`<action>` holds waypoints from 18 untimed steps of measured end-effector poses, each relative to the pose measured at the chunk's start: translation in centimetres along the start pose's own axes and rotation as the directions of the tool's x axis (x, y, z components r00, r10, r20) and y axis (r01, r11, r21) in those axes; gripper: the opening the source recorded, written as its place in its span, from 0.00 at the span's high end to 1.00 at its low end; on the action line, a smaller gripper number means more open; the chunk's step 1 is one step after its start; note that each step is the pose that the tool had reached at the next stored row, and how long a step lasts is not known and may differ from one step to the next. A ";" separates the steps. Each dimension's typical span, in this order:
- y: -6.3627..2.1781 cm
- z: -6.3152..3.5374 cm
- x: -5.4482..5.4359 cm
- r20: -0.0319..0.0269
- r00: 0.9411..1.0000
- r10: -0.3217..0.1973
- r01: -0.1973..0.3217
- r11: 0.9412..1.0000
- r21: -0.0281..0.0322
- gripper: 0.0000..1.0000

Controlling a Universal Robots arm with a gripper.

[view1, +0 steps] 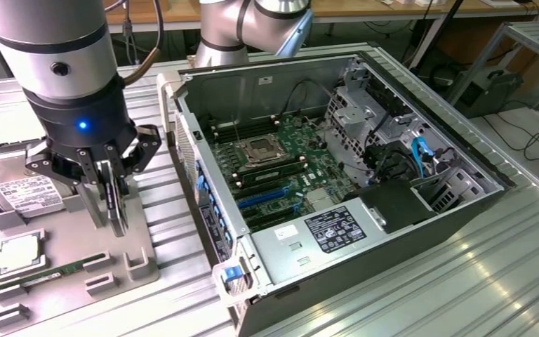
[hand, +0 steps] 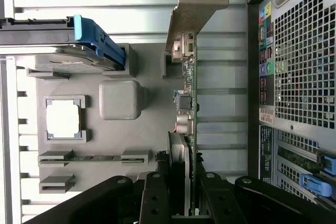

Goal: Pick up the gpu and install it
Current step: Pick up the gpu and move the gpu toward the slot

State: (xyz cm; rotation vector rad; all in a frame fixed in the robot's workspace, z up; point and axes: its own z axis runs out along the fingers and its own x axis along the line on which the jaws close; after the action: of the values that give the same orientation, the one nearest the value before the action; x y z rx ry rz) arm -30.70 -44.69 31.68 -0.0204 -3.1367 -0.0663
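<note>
The gpu (view1: 112,205) hangs on edge between the fingers of my gripper (view1: 106,184), which is shut on it over the grey fixture tray (view1: 143,239). Its lower edge is near the tray's surface; I cannot tell whether it touches. In the wrist view the gpu (hand: 190,103) runs edge-on away from the gripper (hand: 181,184), with its silver end bracket (hand: 193,3) at the far end and the fingers (hand: 155,195) clamped on either side. The open computer case (view1: 457,210) lies at the exterior view's right, its motherboard (view1: 283,165) and blue card slots (view1: 264,196) exposed.
On the tray lie a silver hard drive (view1: 26,193), a square processor (view1: 17,251) and a narrow green memory stick (view1: 50,272). The case's perforated rear panel (hand: 304,51) stands close beside the tray. The ribbed metal table (view1: 438,281) carries everything.
</note>
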 end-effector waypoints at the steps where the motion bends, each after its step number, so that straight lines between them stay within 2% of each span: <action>1: 0.00 -0.04 0.0 0.000 1.000 0.000 0.000 1.000 0.000 0.73; 18: 0.05 -1.13 0.0 -0.001 1.000 0.000 0.000 1.000 0.000 0.73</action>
State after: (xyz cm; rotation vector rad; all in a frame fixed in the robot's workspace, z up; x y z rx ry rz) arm -30.70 -44.69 32.81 -0.0204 -3.1361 -0.0659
